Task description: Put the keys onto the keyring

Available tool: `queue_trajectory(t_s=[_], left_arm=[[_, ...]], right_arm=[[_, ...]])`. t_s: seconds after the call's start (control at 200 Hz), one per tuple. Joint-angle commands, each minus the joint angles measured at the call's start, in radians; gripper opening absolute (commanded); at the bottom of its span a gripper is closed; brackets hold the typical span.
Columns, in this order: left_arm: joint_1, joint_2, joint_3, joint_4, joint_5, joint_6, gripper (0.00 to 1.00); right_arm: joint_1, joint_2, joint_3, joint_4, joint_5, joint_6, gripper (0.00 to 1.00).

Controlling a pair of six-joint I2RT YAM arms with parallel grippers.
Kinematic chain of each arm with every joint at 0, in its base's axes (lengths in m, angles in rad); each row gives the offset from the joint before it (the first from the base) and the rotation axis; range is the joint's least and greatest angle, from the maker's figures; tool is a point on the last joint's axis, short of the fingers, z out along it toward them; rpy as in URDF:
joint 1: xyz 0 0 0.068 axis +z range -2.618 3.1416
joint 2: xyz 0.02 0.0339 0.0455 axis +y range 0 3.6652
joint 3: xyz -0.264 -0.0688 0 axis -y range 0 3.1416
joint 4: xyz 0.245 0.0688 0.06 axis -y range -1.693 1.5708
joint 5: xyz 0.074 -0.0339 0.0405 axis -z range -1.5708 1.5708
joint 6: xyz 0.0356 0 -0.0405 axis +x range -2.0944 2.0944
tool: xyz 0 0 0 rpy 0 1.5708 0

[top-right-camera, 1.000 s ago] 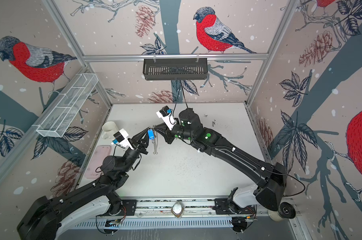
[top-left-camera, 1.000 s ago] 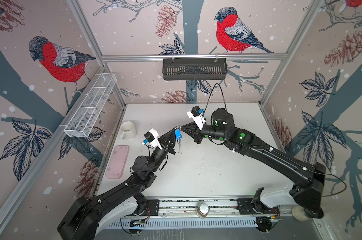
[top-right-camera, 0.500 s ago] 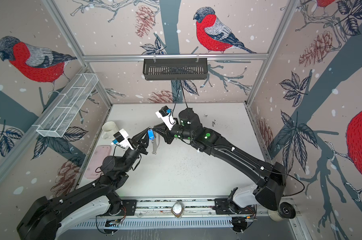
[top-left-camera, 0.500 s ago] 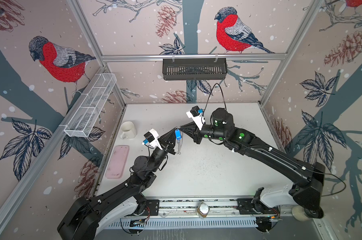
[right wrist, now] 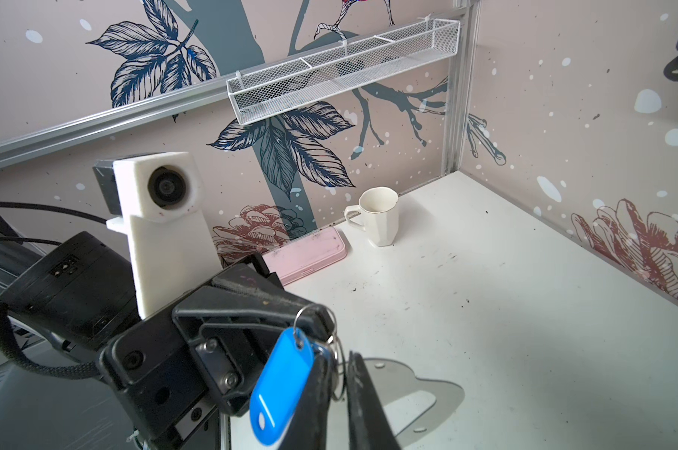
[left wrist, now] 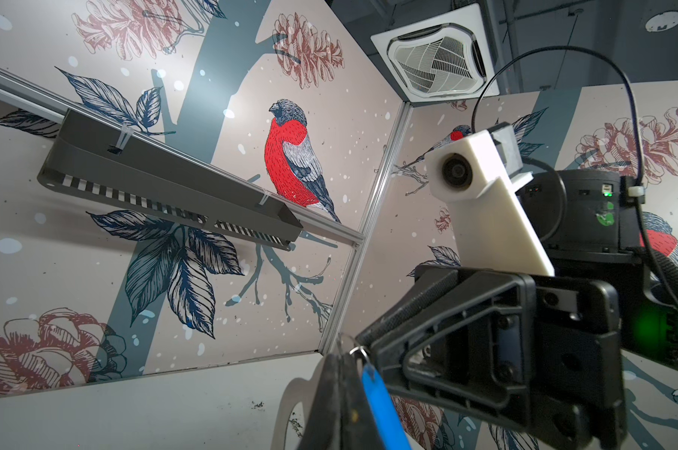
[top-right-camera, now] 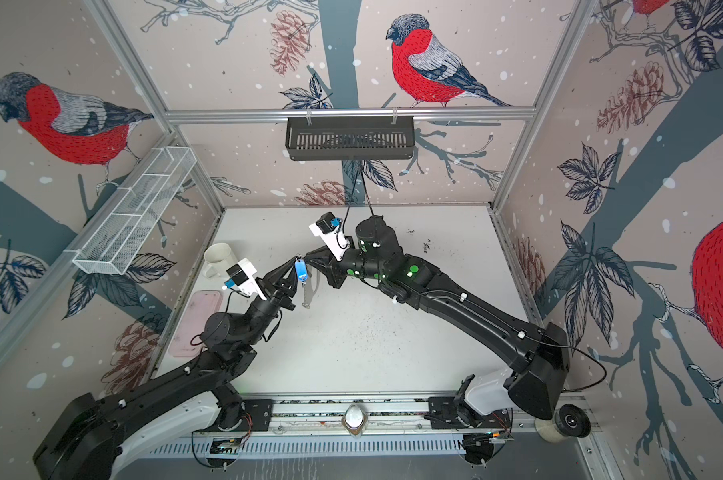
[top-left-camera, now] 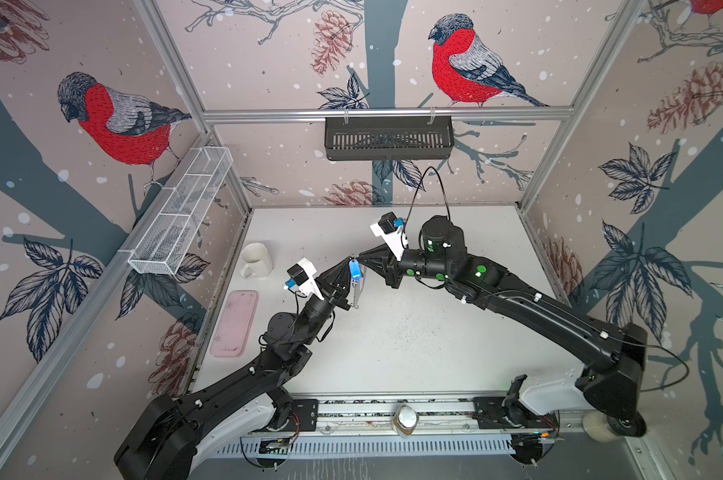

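Observation:
The keys hang in the air between my two grippers, above the left middle of the table. A blue oval tag [top-left-camera: 354,269] [top-right-camera: 301,270] [right wrist: 281,385] and a silver key [top-left-camera: 356,294] dangle from their thin wire rings. My left gripper [top-left-camera: 349,262] [left wrist: 343,356] is shut, pinching a ring at its tip. My right gripper [top-left-camera: 360,259] [right wrist: 339,356] meets it tip to tip, jaws nearly together with a ring [right wrist: 340,376] caught between its fingers. The keyring [right wrist: 427,389] [left wrist: 290,401], a flat grey plate with a slot, hangs in the air below them.
A white mug [top-left-camera: 257,259] [right wrist: 380,216] and a pink flat case [top-left-camera: 234,322] [right wrist: 310,253] sit by the left wall. A white mesh basket [top-left-camera: 181,216] hangs on the left wall. On the back rail is a dark basket [top-left-camera: 389,137].
Both arms stay where they were, tips together on the keys. The right gripper's jaws have narrowed a trifle.

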Motion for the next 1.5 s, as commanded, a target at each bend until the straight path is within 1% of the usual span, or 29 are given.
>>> queue_trajectory(t_s=[0.0,0.05,0.12,0.195,0.27,0.42,0.69,0.755,0.976,1.126,1.346,1.441,1.496], left_arm=[[0.003,-0.005,-0.003,0.051,0.009,0.005,0.0],[0.002,-0.006,-0.003,0.051,0.009,0.005,0.0],[0.002,-0.006,-0.004,0.052,0.008,0.003,0.0],[0.002,-0.006,-0.004,0.052,0.008,0.004,0.0],[0.003,-0.005,-0.006,0.053,0.008,0.004,0.0],[0.003,-0.005,-0.009,0.052,0.004,0.002,0.0],[0.004,-0.005,-0.011,0.05,-0.013,-0.007,0.0],[0.004,-0.003,-0.011,0.05,-0.019,-0.009,0.04],[0.005,-0.013,-0.013,0.032,-0.037,-0.007,0.09],[0.007,-0.043,-0.018,-0.022,-0.074,0.007,0.1],[0.009,-0.121,-0.003,-0.183,-0.14,0.058,0.13],[0.008,-0.139,0.027,-0.262,-0.132,0.091,0.13],[0.01,-0.14,0.054,-0.323,-0.109,0.117,0.13]], right_arm=[[0.0,0.002,0.007,0.027,-0.017,0.008,0.1],[0.0,0.002,0.009,0.027,-0.019,0.01,0.08],[0.001,0.001,0.007,0.027,-0.024,0.01,0.06],[0.0,0.0,0.007,0.028,-0.026,0.01,0.01],[0.0,-0.001,0.007,0.028,-0.03,0.01,0.0],[0.001,-0.01,0.003,0.034,-0.03,0.01,0.0],[0.004,-0.03,-0.005,0.026,0.003,-0.006,0.0],[0.005,-0.033,-0.006,0.022,0.013,-0.009,0.0],[0.007,-0.043,-0.008,0.003,0.041,-0.016,0.0],[0.007,-0.041,0.005,-0.031,0.084,-0.019,0.0],[0.002,-0.042,0.012,-0.078,0.114,-0.019,0.0],[0.001,-0.036,0.016,-0.095,0.119,-0.016,0.0],[-0.003,-0.029,0.022,-0.108,0.119,-0.014,0.0]])
